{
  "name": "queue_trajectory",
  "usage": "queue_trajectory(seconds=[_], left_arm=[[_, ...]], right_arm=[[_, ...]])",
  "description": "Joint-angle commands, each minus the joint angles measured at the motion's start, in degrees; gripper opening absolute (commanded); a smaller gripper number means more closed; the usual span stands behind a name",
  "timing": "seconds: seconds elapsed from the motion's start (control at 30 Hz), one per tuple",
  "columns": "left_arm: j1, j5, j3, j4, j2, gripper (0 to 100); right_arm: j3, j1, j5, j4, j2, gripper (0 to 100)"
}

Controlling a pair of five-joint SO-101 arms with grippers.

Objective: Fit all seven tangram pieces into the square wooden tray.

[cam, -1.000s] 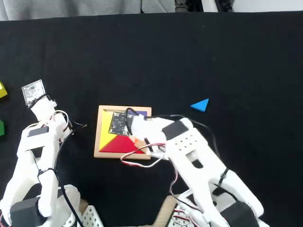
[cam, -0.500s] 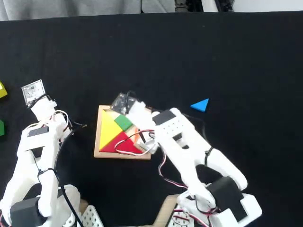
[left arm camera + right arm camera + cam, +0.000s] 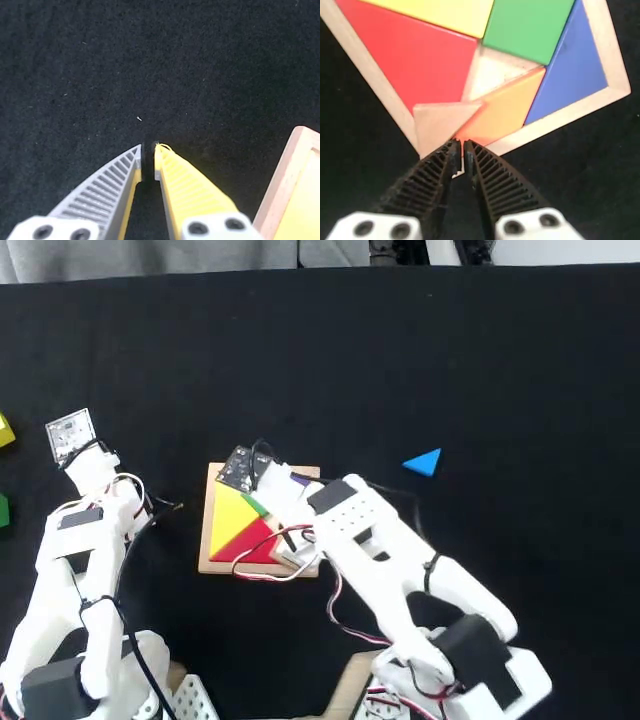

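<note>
- Currently right gripper (image 3: 459, 146): fingers together at the tray (image 3: 616, 65) corner, touching the tan triangle (image 3: 437, 122).
- Left gripper (image 3: 148, 148): fingers together over tabletop (image 3: 150, 50).
- Small blue triangle (image 3: 423, 461) lies outside the tray, centre-right.

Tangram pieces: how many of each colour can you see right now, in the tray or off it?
Red piece: 1
Yellow piece: 1
Green piece: 1
Dark blue piece: 1
Orange piece: 1
Pale peach piece: 1
Light blue piece: 1
Total: 7, six at the tray, the light blue one out on the table.
</note>
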Motion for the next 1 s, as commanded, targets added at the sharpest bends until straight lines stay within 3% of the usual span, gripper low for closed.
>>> queue_trajectory(seconds=[0.0, 0.17, 0.7, 0.97], left_arm=[[0.0, -0.4, -0.9, -0.8, -1.1, 6], [0.0, -0.4, -0.9, -0.9, -1.1, 6], [0.0, -0.4, -0.8, -0.9, -1.2, 6], [0.0, -0.4, -0.8, -0.9, -1.1, 6]], right_arm=[[-2.8, -3.3, -0.4, 3.0, -5.1, 1.1], [-2.9, -6.4, -0.7, 2.9, -5.3, 1.1], [-9.5, -6.2, -0.7, 0.9, 6.5, 1.1], [-9.4, -0.7, -0.8, -1.9, 6.7, 1.1]])
